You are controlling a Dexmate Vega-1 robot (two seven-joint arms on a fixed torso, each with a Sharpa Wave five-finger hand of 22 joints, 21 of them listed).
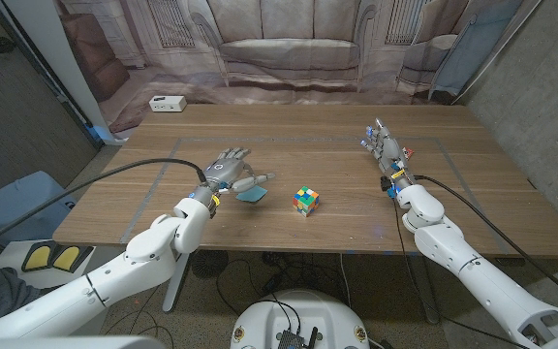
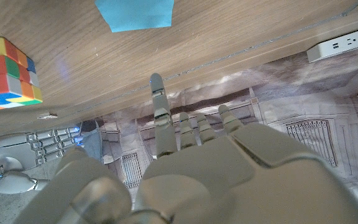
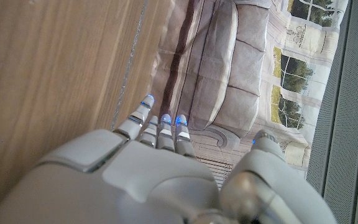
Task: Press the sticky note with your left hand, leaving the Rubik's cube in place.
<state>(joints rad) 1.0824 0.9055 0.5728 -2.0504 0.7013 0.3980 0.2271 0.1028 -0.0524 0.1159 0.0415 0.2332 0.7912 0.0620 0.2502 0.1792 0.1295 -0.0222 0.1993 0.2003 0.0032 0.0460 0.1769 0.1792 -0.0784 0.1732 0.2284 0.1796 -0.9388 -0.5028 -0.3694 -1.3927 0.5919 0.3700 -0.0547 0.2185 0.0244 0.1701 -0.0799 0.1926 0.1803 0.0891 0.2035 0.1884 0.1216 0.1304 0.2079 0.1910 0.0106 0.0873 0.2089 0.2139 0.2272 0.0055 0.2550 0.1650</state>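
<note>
Our left hand (image 1: 229, 173) hovers with spread fingers beside the note (image 1: 253, 194), near the cube (image 1: 306, 201); our right hand (image 1: 386, 150) is open.

Your left hand (image 1: 229, 172) is over the long wooden table (image 1: 318, 145), fingers spread and holding nothing, with the small blue square sticky note (image 1: 253, 195) just beside it, partly under the thumb; contact can't be judged. The multicoloured Rubik's cube (image 1: 305, 201) sits near the note, on its right side and apart from it. Your right hand (image 1: 385, 147) is well apart on the table's right part, fingers extended, empty. A white power strip (image 1: 167, 103) lies at the far left corner.
</note>
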